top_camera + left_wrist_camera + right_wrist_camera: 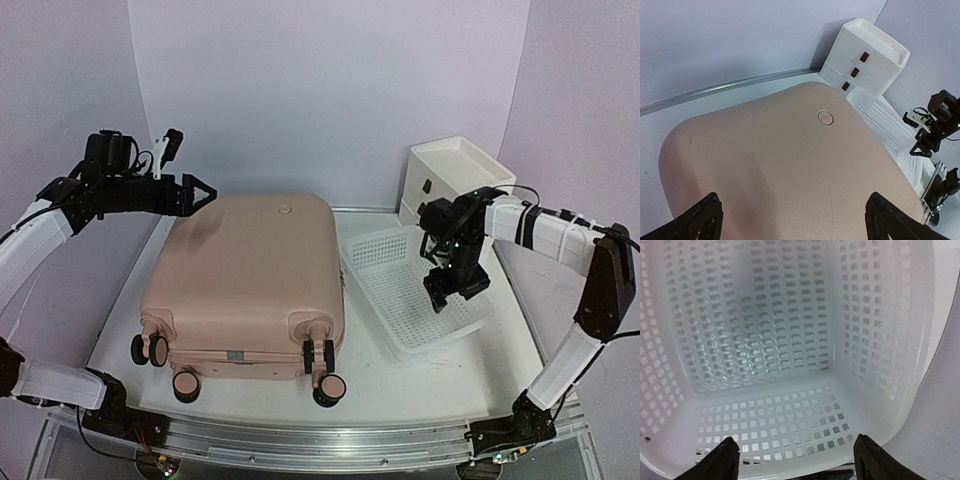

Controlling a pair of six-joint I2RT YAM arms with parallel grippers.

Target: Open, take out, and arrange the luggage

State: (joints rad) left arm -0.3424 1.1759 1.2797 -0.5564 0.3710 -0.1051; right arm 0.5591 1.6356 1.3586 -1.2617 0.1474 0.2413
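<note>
Just 1 luggage (250, 270) — 4 wheels (331, 387)

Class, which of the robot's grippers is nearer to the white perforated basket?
Right. The right gripper hangs directly over the basket; the left gripper hovers above the pink suitcase's far left corner.

1 luggage (245, 270), 1 basket (380, 262), 1 drawer unit (455, 160).
</note>
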